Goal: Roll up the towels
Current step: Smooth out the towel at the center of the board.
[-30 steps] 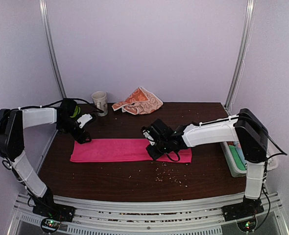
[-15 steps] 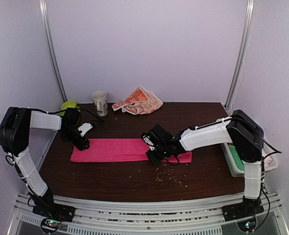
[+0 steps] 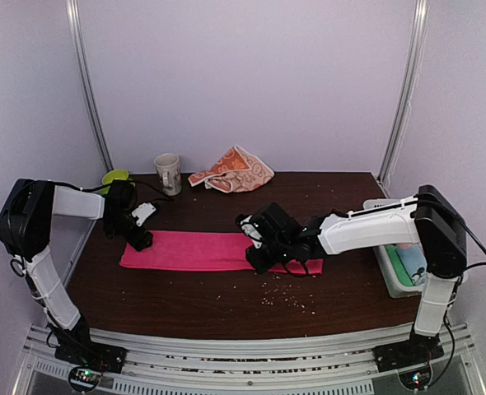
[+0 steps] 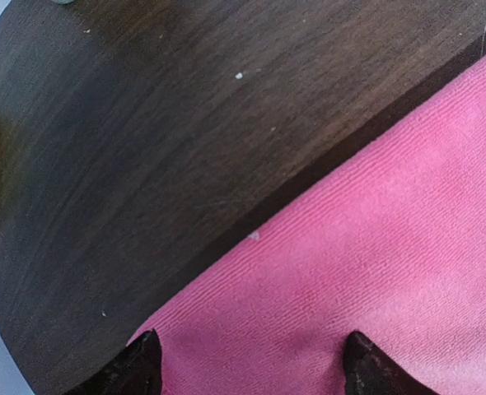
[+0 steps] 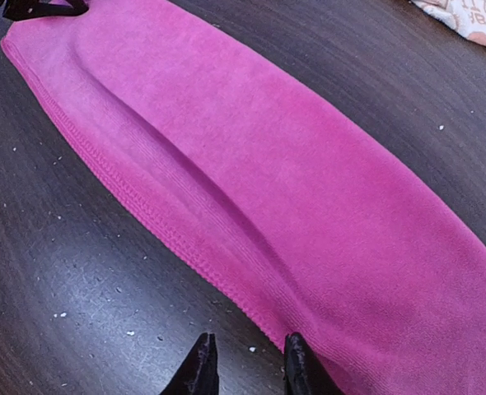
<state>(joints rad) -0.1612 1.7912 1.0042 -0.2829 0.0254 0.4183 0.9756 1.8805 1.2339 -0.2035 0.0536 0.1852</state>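
Observation:
The hot pink towel (image 3: 202, 251) lies flat as a long folded strip on the dark table; it also shows in the left wrist view (image 4: 375, 247) and the right wrist view (image 5: 292, 181). My left gripper (image 3: 138, 239) is low over its left end, jaws wide open over the cloth (image 4: 251, 374). My right gripper (image 3: 258, 257) is at the strip's near edge toward the right end, narrowly open (image 5: 250, 370), one fingertip over the table and one at the hem. The orange bunny-print towel (image 3: 233, 170) lies crumpled at the back, and its corner shows in the right wrist view (image 5: 474, 16).
A mug (image 3: 168, 173) and a green object (image 3: 115, 177) stand at the back left. A white tray (image 3: 389, 271) with pale rolls sits at the right edge. Crumbs are scattered on the table (image 3: 226, 304) in front of the towel.
My left gripper has come down and slightly forward onto the towel's left end. My right gripper has shifted slightly toward the near hem, and its arm's elbow has swung right.

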